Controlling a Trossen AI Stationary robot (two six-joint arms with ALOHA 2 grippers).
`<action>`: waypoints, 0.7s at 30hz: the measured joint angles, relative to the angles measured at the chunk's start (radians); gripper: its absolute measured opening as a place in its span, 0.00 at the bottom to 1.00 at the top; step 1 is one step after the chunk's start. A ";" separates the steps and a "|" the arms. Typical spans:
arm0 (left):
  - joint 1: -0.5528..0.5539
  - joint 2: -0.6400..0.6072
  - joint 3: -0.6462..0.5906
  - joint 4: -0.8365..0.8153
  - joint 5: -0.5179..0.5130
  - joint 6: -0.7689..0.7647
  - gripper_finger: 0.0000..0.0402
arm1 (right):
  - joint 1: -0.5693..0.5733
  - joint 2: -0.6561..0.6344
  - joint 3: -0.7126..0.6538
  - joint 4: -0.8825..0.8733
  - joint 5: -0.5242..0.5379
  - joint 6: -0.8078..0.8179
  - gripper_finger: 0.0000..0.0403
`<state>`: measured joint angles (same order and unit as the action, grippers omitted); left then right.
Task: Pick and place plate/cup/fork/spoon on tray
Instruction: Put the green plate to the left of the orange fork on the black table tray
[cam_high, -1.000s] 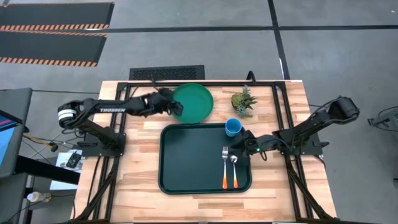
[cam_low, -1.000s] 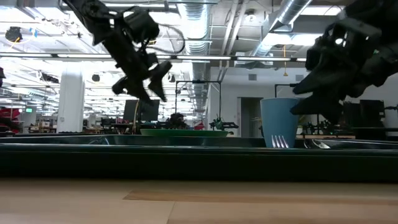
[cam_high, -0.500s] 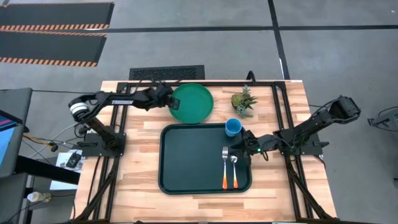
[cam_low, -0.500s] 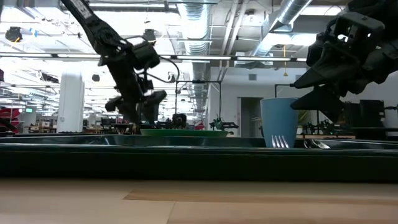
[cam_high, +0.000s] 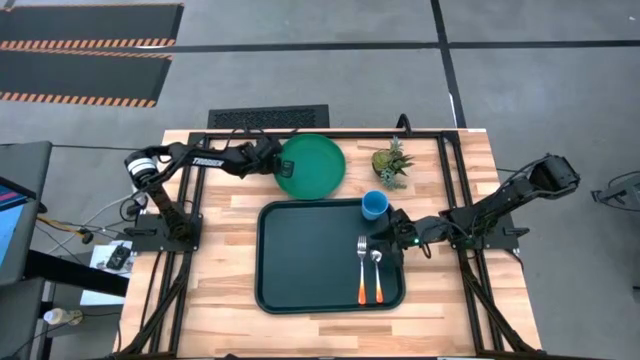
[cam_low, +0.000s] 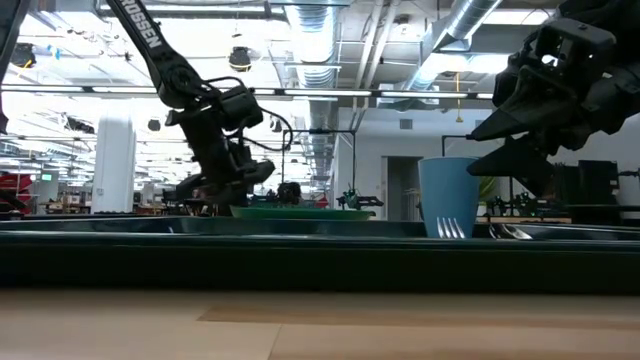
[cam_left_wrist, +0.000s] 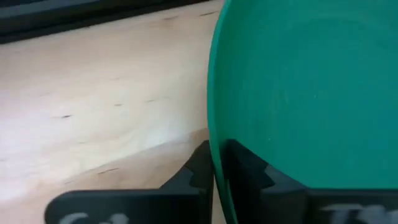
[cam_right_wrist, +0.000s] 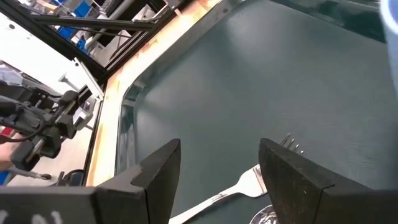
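Note:
The green plate (cam_high: 312, 165) lies on the wooden table behind the tray, and shows in the left wrist view (cam_left_wrist: 305, 93). My left gripper (cam_high: 274, 165) is at its left rim, shut on it; the low view shows it low over the table (cam_low: 225, 188). The dark tray (cam_high: 264, 255) holds the light-blue cup (cam_high: 374, 205) upright in its far right corner. The fork (cam_high: 362, 268) and the spoon (cam_high: 377, 272) lie side by side at its right. My right gripper (cam_high: 392, 232) hovers open over the tray near the cup, above the fork's head (cam_right_wrist: 249, 182). My left gripper pinches the plate's left rim (cam_left_wrist: 214, 146) between its two fingers. One finger (cam_left_wrist: 245, 169) lies on the inner side of the rim and the other (cam_left_wrist: 199, 169) on the outer side. The fingers come steeply down from the table's left. Whether the plate is clear of the table does not show.
A small potted plant (cam_high: 392, 163) stands to the right of the plate, behind the cup. Black frame rails (cam_high: 445, 175) run along the table's far edge and both sides. Bare wood lies left of the tray and along the near edge.
My left gripper has gone down at the plate's left rim. There it has shut on the rim. My right gripper has kept still and open.

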<state>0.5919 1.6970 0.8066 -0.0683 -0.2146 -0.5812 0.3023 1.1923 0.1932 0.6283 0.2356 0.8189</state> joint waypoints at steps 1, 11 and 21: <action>-0.001 0.000 0.000 0.009 0.001 -0.001 0.04 | 0.000 0.000 0.000 0.000 0.000 0.004 0.59; -0.014 -0.019 -0.003 0.085 0.021 -0.004 0.01 | 0.000 -0.004 0.016 0.001 0.000 0.005 0.59; -0.008 -0.126 -0.004 0.079 -0.003 0.065 0.00 | -0.006 -0.004 0.021 -0.004 0.001 0.004 0.59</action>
<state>0.5843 1.5714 0.8024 0.0109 -0.2174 -0.5163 0.2964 1.1885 0.2142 0.6241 0.2362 0.8227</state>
